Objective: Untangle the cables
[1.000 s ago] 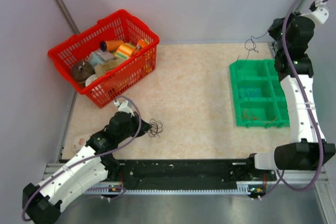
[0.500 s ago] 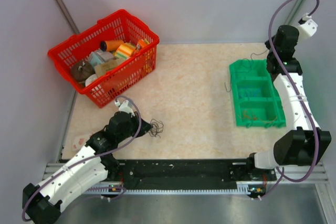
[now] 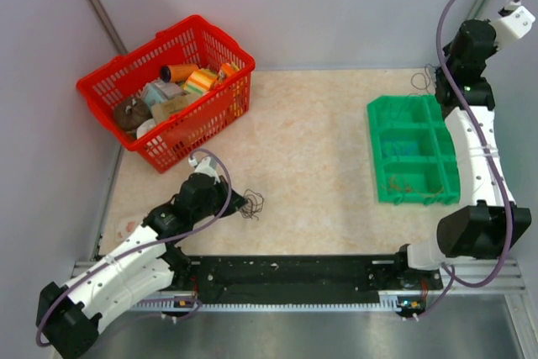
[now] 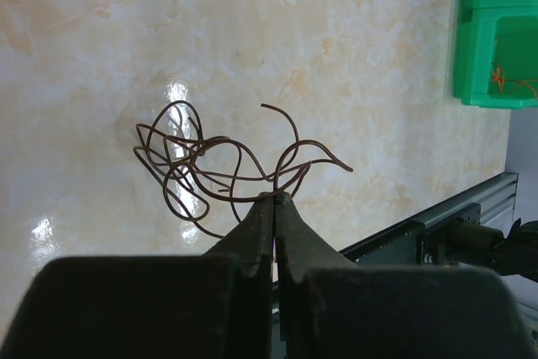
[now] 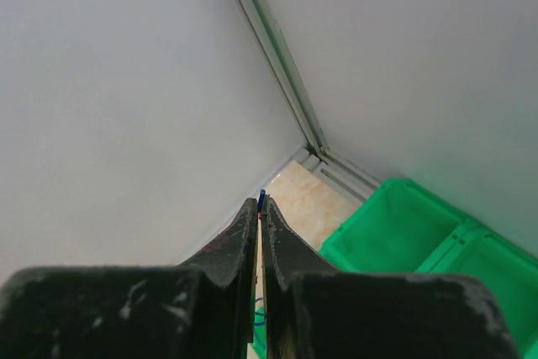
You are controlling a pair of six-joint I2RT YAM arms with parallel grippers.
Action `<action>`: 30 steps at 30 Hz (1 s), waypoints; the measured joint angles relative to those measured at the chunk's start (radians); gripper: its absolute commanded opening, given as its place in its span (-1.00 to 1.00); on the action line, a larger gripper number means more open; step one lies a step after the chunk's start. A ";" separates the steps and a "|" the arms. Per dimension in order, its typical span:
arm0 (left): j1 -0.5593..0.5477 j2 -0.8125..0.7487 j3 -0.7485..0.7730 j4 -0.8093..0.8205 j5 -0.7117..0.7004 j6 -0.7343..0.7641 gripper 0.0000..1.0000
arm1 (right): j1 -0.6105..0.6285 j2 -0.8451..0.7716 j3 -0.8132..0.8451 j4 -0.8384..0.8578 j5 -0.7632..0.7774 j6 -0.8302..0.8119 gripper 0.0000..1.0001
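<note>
1. The left gripper (image 4: 274, 199) is clenched on the near edge of the cables (image 3: 250, 205), well left of the green tray (image 3: 375, 157); the loops fan out just beyond its tips.
2. The right gripper (image 5: 260, 202), above the tray's far corner, pinches a thin blue strand (image 5: 262, 196).
3. The left arm is far nearer the cables.

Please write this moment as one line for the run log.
left gripper: shut on cable tangle | right gripper: shut on thin wire, raised by back-right corner above green compartment bin | tangle not yet undone
</note>
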 measured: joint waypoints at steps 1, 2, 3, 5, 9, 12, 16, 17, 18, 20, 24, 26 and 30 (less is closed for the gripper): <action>0.000 0.000 0.003 0.000 0.000 0.000 -1.00 | 0.000 0.002 0.012 -0.001 0.003 -0.004 -1.00; 0.000 0.000 0.006 -0.001 0.000 0.000 -1.00 | 0.000 0.006 0.028 -0.001 0.006 -0.010 -1.00; 0.000 0.002 0.012 -0.003 0.000 0.000 -1.00 | 0.000 0.010 0.044 0.000 0.008 -0.016 -1.00; 0.000 0.004 0.024 -0.004 0.000 0.001 -1.00 | -0.001 0.016 0.061 0.001 0.011 -0.022 -1.00; 0.000 0.008 0.047 -0.003 0.000 0.004 -1.00 | -0.004 0.016 0.052 0.002 0.012 -0.019 -1.00; 0.000 0.009 0.048 -0.004 0.000 0.003 -1.00 | -0.005 0.016 0.018 0.007 0.001 -0.009 -1.00; 0.000 0.009 0.048 -0.003 0.005 0.000 -1.00 | -0.005 0.016 -0.082 0.003 -0.036 0.021 -1.00; 0.000 0.008 0.048 -0.003 0.007 0.000 -1.00 | -0.005 0.015 -0.106 0.003 -0.043 0.031 -1.00; 0.000 0.008 0.048 -0.003 0.008 -0.001 -1.00 | -0.005 0.014 -0.137 0.000 -0.051 0.043 -1.00; 0.000 0.008 0.048 -0.003 0.008 -0.001 -1.00 | -0.005 0.011 -0.195 -0.005 -0.058 0.068 -1.00; 0.000 0.012 0.048 -0.003 0.015 0.000 -1.00 | -0.005 0.011 -0.255 -0.027 -0.053 0.097 -1.00; 0.000 0.026 0.048 -0.003 0.021 0.000 -1.00 | -0.005 0.020 -0.253 -0.025 -0.040 0.098 -1.00; 0.000 0.061 0.048 -0.004 0.038 0.000 -1.00 | -0.005 0.098 -0.194 -0.028 -0.022 0.084 -1.00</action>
